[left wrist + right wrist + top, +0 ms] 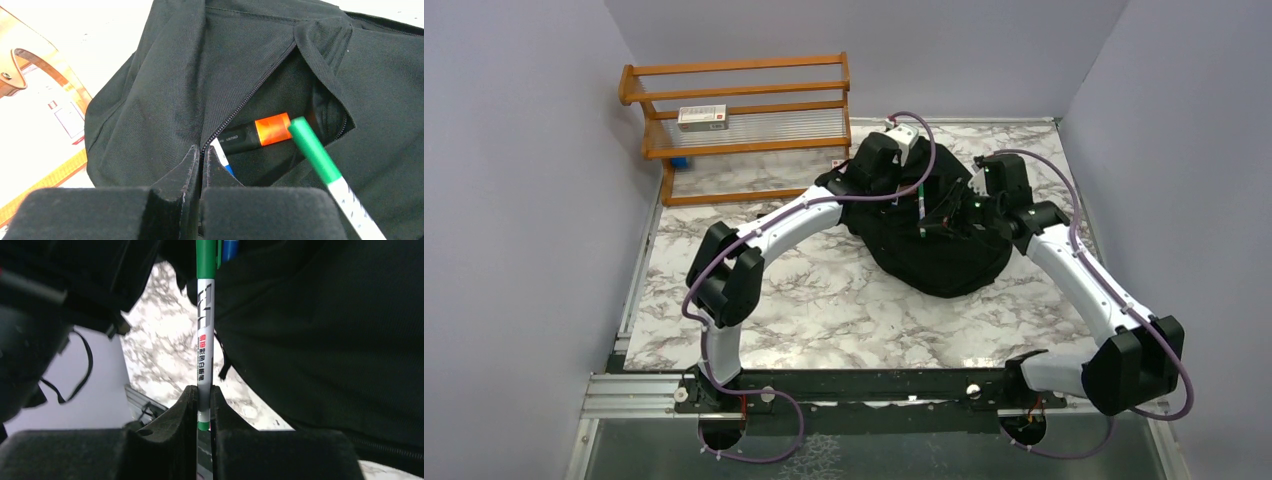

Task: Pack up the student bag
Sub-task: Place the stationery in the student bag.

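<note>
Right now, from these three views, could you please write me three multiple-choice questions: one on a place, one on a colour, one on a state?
1. Where is the small white box?
A) on the wooden rack
B) on the marble table
C) in the right jaws

2. What colour is the far end of the marker held in the right jaws?
A) red
B) green
C) yellow

3. How is the student bag pocket?
A) zipped shut
B) open, pens inside
C) turned inside out

Answers:
1 A: the box sits on the rack's shelf.
2 B: the marker's white body ends in green.
3 B: the zip gapes over an orange-banded highlighter and a blue pen.
</note>
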Controlling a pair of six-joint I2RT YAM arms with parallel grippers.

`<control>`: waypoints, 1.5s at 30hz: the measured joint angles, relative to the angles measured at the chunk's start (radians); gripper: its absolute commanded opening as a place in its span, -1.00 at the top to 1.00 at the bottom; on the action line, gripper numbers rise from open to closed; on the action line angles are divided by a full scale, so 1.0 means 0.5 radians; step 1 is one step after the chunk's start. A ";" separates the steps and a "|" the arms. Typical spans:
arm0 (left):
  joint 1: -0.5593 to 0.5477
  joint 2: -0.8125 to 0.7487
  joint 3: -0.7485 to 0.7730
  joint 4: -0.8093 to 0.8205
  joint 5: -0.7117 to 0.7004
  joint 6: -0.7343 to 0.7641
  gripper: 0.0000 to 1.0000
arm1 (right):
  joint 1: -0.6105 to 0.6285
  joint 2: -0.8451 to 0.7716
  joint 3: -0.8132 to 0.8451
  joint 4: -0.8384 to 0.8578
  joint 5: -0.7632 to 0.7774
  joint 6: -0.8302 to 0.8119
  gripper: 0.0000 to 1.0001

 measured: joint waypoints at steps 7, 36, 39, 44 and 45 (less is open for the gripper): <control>0.000 -0.030 -0.038 0.036 0.031 0.014 1.00 | -0.154 0.197 0.029 0.213 -0.177 0.134 0.99; 0.000 -0.039 -0.062 0.105 0.120 0.056 1.00 | -0.221 0.788 0.390 0.436 -0.389 0.273 0.95; -0.001 -0.047 -0.070 0.106 0.130 0.062 1.00 | -0.231 0.864 0.443 0.456 -0.329 0.269 0.87; -0.002 -0.057 -0.079 0.104 0.153 0.066 1.00 | -0.231 0.969 0.542 0.490 -0.232 0.214 0.44; -0.003 -0.057 -0.079 0.104 0.156 0.066 1.00 | -0.231 0.993 0.563 0.497 -0.224 0.199 0.36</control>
